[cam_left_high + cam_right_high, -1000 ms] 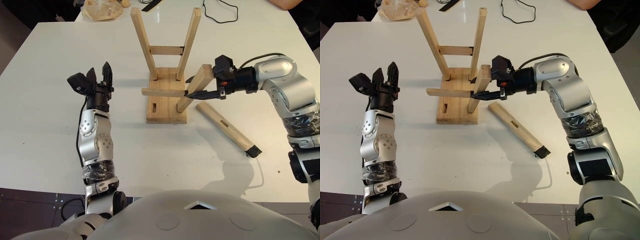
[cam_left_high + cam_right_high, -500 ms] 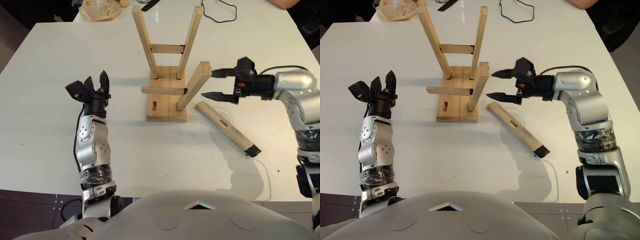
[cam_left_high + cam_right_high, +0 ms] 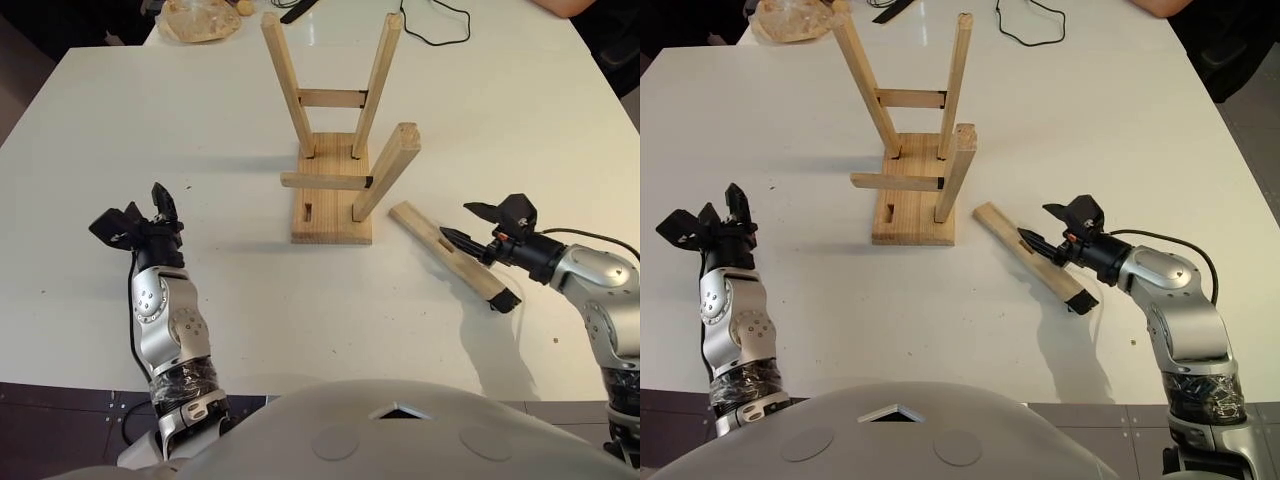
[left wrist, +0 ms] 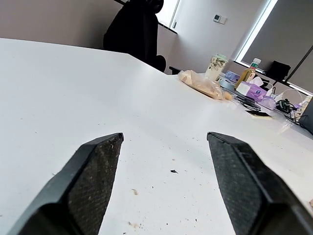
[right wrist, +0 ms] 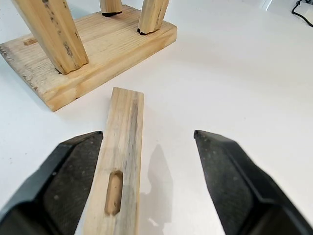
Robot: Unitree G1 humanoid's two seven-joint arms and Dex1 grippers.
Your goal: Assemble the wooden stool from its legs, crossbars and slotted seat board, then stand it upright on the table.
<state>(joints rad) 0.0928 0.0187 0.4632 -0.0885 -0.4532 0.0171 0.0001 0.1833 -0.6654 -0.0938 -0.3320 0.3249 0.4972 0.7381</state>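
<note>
The seat board [image 3: 335, 228] lies flat on the white surface [image 3: 120, 120], about midway between the left and right edges and somewhat nearer the far edge. Three legs stand in it. The two far legs [image 3: 288, 85] lean apart and are joined by a crossbar [image 3: 332, 99]. The third leg [image 3: 385, 172] rises tilted from the board's near right corner. A second crossbar [image 3: 325, 181] runs left from it, and its free end hangs in the air.

The fourth leg [image 3: 472, 274] lies loose on the surface just right of the board, angled toward the near right corner. A slot [image 5: 113, 192] faces up, and the end nearer the robot has a dark cap.

The right claw [image 3: 456, 220] is open, low over the middle of this loose leg. One finger [image 5: 73, 171] is above the wood and the other is out over bare surface. It does not touch the leg.

The left claw [image 3: 130, 212] is also open and holds nothing. It hovers toward the left edge, well apart from the stool.

A bag [image 3: 203, 18] and a cable [image 3: 440, 25] lie at the far edge.
</note>
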